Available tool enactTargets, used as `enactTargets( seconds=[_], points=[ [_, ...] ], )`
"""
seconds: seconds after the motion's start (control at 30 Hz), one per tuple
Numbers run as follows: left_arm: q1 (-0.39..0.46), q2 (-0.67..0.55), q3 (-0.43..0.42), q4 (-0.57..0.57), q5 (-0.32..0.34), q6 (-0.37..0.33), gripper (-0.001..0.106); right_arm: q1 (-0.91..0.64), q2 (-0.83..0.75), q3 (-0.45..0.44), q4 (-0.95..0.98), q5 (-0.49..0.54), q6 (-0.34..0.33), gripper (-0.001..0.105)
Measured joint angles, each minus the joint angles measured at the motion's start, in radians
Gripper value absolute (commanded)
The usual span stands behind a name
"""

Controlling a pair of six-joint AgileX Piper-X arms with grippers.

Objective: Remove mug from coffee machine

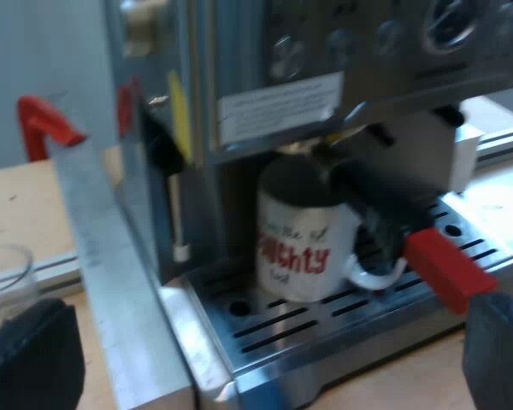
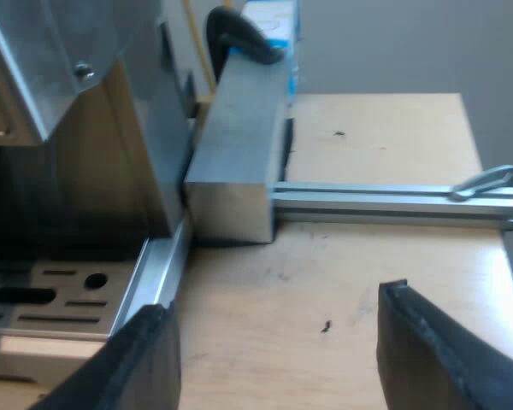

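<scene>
A white mug (image 1: 303,252) with red lettering stands on the slotted drip tray (image 1: 325,329) of the espresso machine (image 1: 325,68). It sits under the metal holder locked in the machine's front, and the holder's dark handle with its red end (image 1: 445,272) passes over the mug's handle (image 1: 374,275). My left gripper (image 1: 265,359) is open in front of the drip tray, short of the mug, with nothing between its fingers. My right gripper (image 2: 274,342) is open over bare wooden table (image 2: 368,171), beside a corner of the drip tray (image 2: 60,299).
A measuring glass (image 1: 4,273) stands on the table by the machine's side, near a red clamp (image 1: 47,120) and a metal rail (image 1: 111,282). In the right wrist view a metal block (image 2: 235,162) and an aluminium rail (image 2: 393,203) lie beside the machine.
</scene>
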Motion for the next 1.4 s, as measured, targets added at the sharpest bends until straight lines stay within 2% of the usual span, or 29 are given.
enactTargets(
  seconds=[0.2, 0.3, 0.43, 0.53, 0.73, 0.77, 0.87, 1.03, 1.13, 1.3, 1.4],
  points=[
    [-0.099, 0.082, 0.0, -0.068, 0.014, 0.006, 0.09, 0.0, 0.127, -0.038, -0.013, -0.194, -0.036, 0.052],
    [-0.108, 0.095, 0.0, -0.08, 0.019, 0.012, 0.09, 0.0, 0.15, -0.038, -0.019, -0.235, -0.036, 0.052],
    [-0.135, 0.19, 0.002, -0.143, 0.081, 0.032, 0.09, 0.0, 0.195, -0.038, -0.057, -0.329, -0.038, 0.052],
    [-0.135, 0.237, 0.002, -0.157, 0.092, 0.058, 0.09, 0.023, 0.226, -0.038, -0.101, -0.363, -0.046, 0.052],
    [-0.135, 0.308, 0.002, -0.157, 0.095, 0.095, 0.09, 0.059, 0.242, -0.038, -0.111, -0.365, -0.06, 0.052],
    [-0.135, 0.313, 0.002, -0.16, 0.095, 0.1, 0.09, 0.168, 0.282, -0.038, -0.113, -0.357, -0.116, 0.052],
    [-0.135, 0.34, 0.008, -0.184, 0.095, 0.12, 0.09, 0.241, 0.311, -0.038, -0.113, -0.31, -0.12, 0.052],
    [-0.135, 0.343, 0.1, -0.27, 0.095, 0.122, 0.09, 0.346, 0.347, -0.038, -0.113, -0.228, -0.133, 0.052],
    [-0.135, 0.343, 0.155, -0.3, 0.12, 0.119, 0.09, 0.388, 0.358, -0.038, -0.12, -0.2, -0.133, 0.052],
    [-0.135, 0.343, 0.237, -0.342, 0.138, 0.117, 0.09, 0.429, 0.365, -0.003, -0.179, -0.173, -0.133, 0.052],
    [-0.135, 0.343, 0.254, -0.355, 0.139, 0.117, 0.09, 0.44, 0.365, 0.018, -0.215, -0.169, -0.135, 0.052]
  ],
)
